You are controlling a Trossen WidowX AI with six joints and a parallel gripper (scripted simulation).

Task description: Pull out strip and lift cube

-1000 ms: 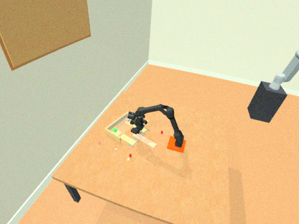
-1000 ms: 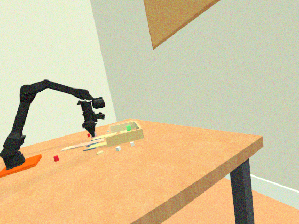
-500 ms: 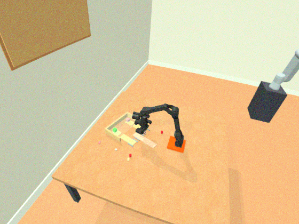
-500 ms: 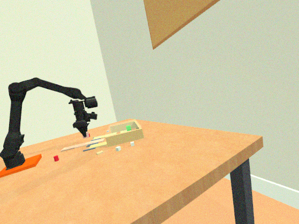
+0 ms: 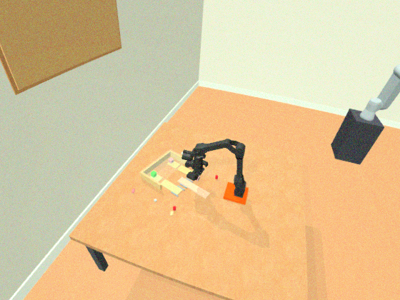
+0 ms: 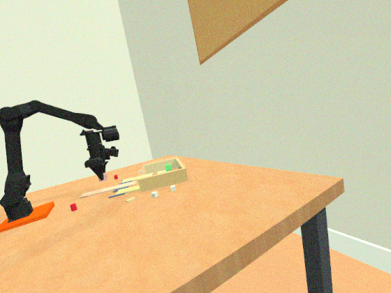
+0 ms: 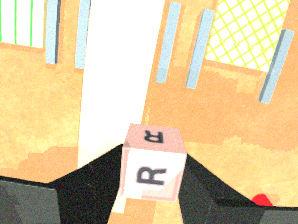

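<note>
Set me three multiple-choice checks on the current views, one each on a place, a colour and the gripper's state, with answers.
1. Where is the green block?
A. on the orange base plate
B. inside the wooden tray
C. on the floor

2. What colour is the cube marked R?
A. pale pink
B. dark blue
C. yellow

3. How is the gripper?
A. wide open
B. shut on nothing
C. shut on the cube marked R

Key:
1. B: the green block sits within the walls of the wooden tray.
2. A: the cube marked R has pale pink faces.
3. C: both fingers of the gripper press its sides.
</note>
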